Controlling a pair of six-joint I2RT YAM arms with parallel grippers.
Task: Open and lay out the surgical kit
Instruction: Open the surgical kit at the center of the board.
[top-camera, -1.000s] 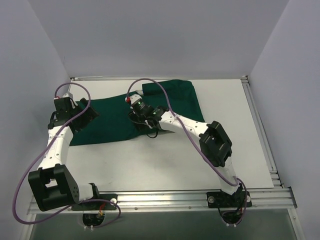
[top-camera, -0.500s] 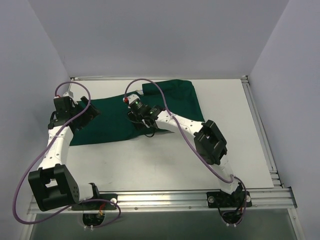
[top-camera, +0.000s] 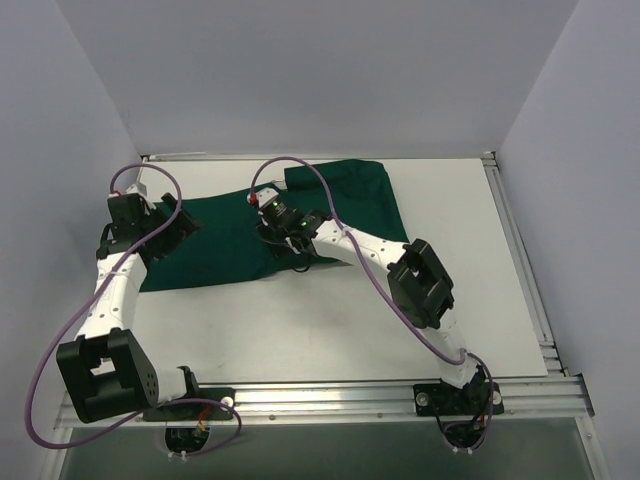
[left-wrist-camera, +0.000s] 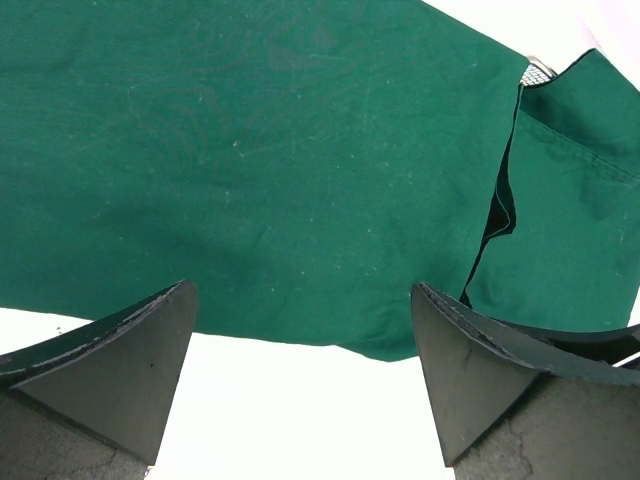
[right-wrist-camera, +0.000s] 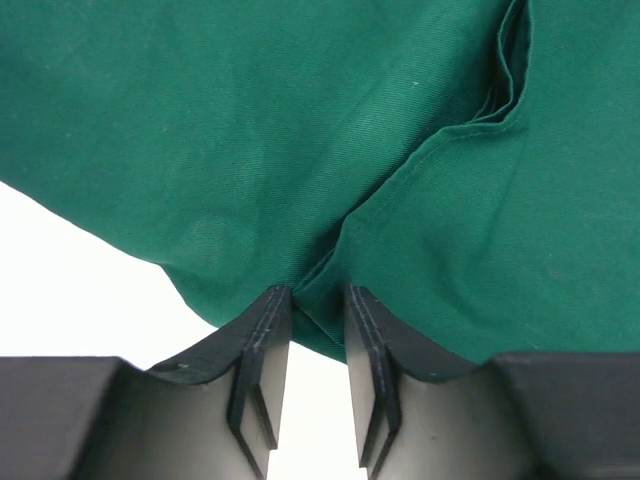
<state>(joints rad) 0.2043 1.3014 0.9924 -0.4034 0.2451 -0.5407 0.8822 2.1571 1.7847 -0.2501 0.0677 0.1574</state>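
On the table (top-camera: 300, 330), right fingers (right-wrist-camera: 262, 340) pinch a fold of green woven cloth (right-wrist-camera: 300, 130); left fingers (left-wrist-camera: 120, 350) gape.

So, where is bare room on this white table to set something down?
Free: the strip between the dark green cloth and the right metal rail, and the band between the cloth's near edge and the front rail, left of the right arm. Crowded: over the cloth, where it and the left arm hang.

Left hand (left-wrist-camera: 300, 290) wide, right hand (right-wrist-camera: 318, 295) narrow.
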